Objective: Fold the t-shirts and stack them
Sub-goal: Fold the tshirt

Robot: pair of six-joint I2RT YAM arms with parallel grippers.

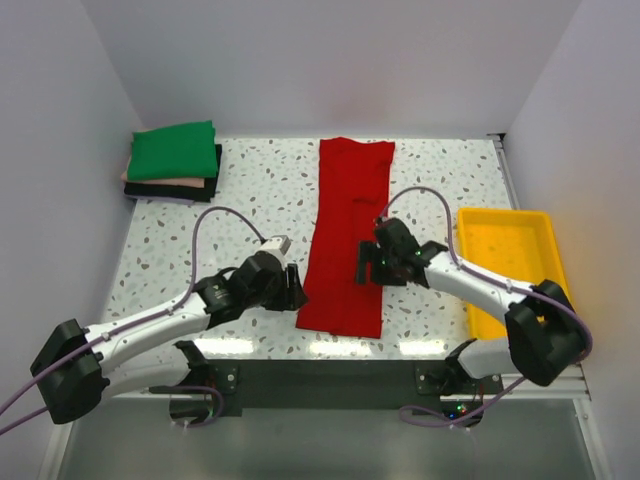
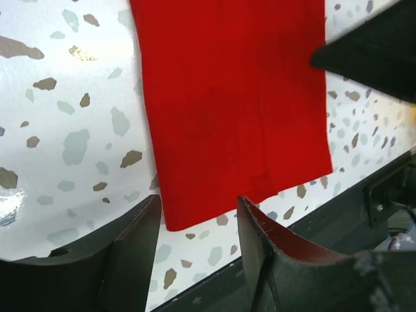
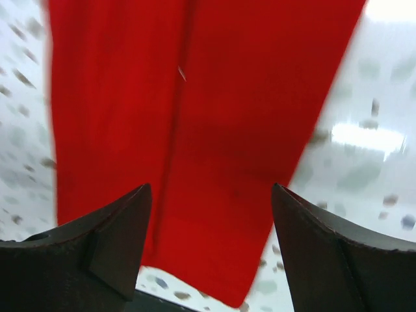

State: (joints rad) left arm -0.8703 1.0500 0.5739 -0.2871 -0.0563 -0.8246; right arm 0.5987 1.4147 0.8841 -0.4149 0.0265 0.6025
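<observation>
Now, looking down on the red shirt (image 1: 348, 200), lying as a long narrow strip down the middle of the table (image 1: 260, 190), reaching from the far edge almost to the near one. Finding the left gripper (image 1: 293, 287) just beside the strip's near left edge, jaws standing apart and holding nothing. Seeing, through the left wrist camera, the cloth's near corner framed in the gap between the fingers (image 2: 133, 250); failing to tell whether these are touching the table or hanging above it. Noticing a dark shape cutting into that view's upper right corner, too cropped for naming.

Finding the right gripper (image 1: 365, 262) over the strip's right half, near its middle, covering part of the cloth there in the top view. Seeing its jaws spread wide with red cloth below them and nothing clamped; struggling with heavy blur in the right wrist view, so leaving contact with the cloth undecided. Making out a lengthwise crease there, faintly.

Spotting a stack at the far left corner: a green shirt (image 1: 175, 152) on top, with pink (image 1: 160, 184) and black (image 1: 217, 165) ones showing only as thin edges underneath. Spotting a yellow tray (image 1: 510, 260) at the right, its near corner hiding behind the right arm.
</observation>
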